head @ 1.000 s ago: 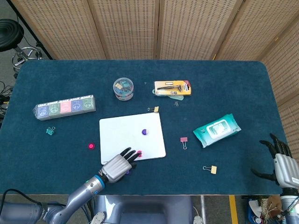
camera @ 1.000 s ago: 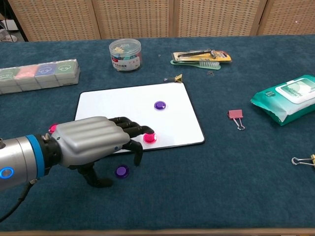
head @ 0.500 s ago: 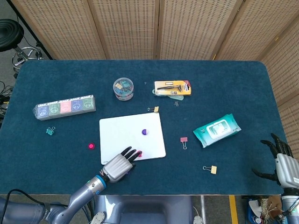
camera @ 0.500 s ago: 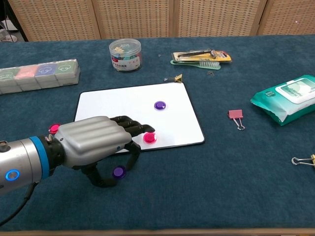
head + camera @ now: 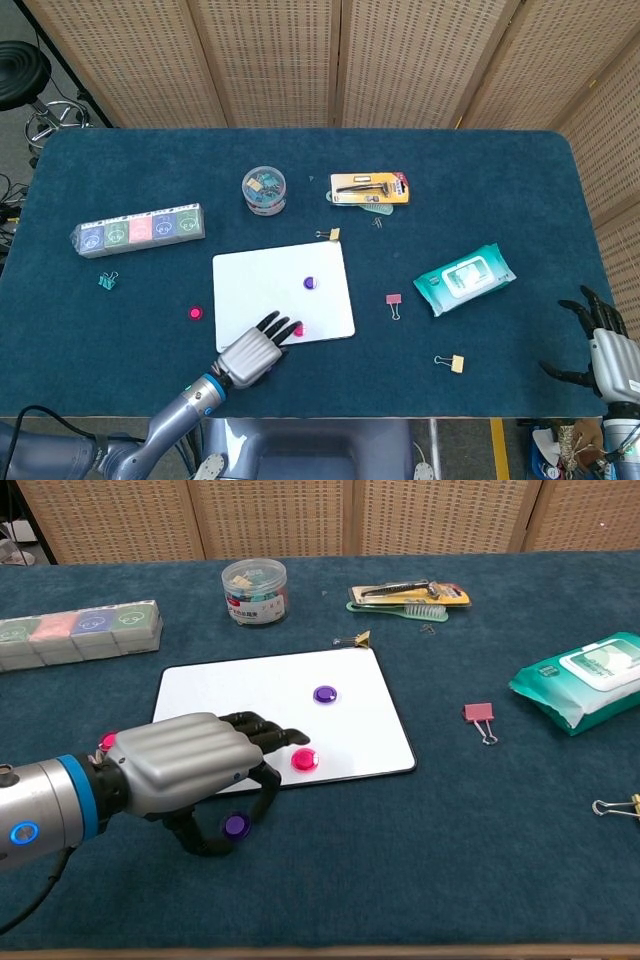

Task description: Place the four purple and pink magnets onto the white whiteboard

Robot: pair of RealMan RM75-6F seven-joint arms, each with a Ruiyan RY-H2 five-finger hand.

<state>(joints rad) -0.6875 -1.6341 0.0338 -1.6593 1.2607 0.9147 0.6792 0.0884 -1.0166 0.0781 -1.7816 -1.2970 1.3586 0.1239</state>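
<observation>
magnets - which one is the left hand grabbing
The purple magnet on the cloth just below the whiteboard, pinched by the left hand; the other purple one lies on the board.

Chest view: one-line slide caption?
Left hand pinches a purple magnet beside the whiteboard, which already holds two magnets.

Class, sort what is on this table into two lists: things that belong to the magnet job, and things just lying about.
Job: whiteboard; purple magnet on board; pink magnet on board; purple magnet at left hand; pink magnet on cloth.

Lying about: clip jar; wipes pack; razor pack; box strip; binder clips.
</observation>
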